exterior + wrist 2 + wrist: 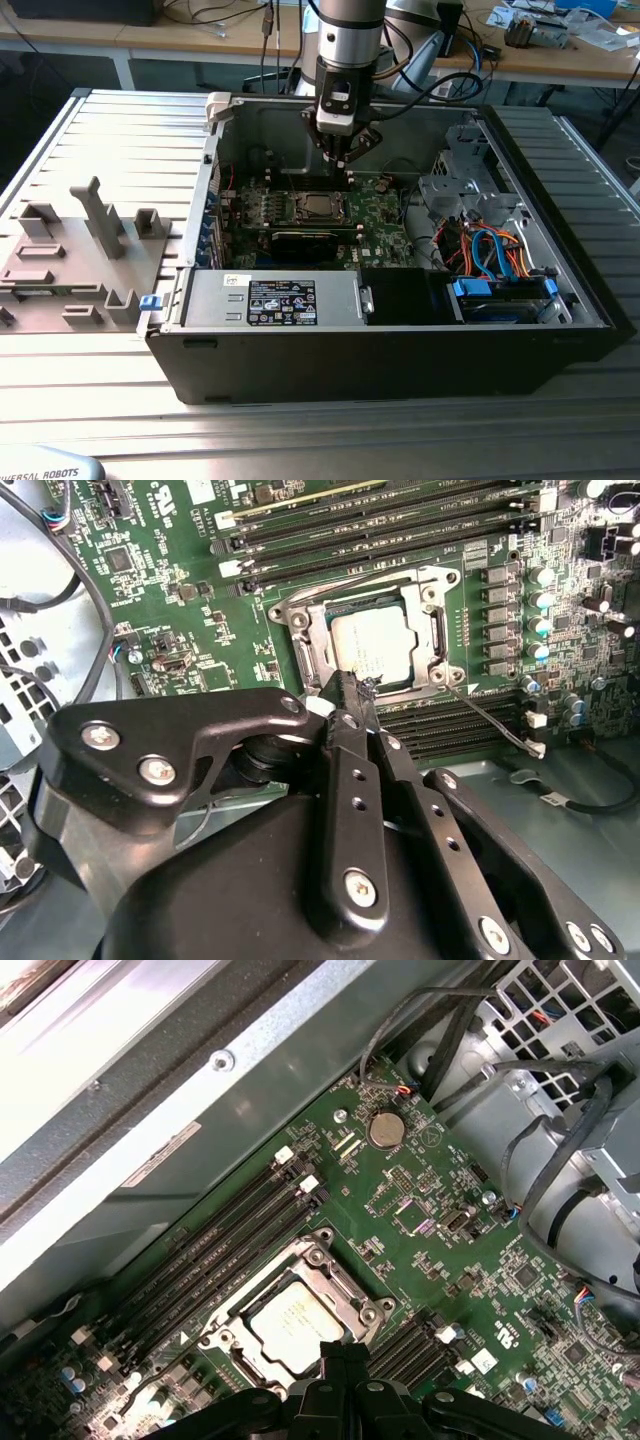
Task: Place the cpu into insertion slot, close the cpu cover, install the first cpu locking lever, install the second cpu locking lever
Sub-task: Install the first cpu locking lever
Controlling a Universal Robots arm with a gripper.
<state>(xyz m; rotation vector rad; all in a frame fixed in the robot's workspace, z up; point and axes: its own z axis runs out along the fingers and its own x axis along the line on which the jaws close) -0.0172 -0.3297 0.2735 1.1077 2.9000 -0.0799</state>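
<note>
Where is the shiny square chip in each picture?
Exterior view: cpu mid-board inside the case, under the claw.
Second wrist view: cpu just past the claw tips.
First wrist view: cpu just past the claw tips.
Shared landmark: the silvery cpu cover framing it.

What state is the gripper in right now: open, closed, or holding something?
Gripper: closed, fingertips together at the edge of the cpu cover; nothing visibly held.
</note>
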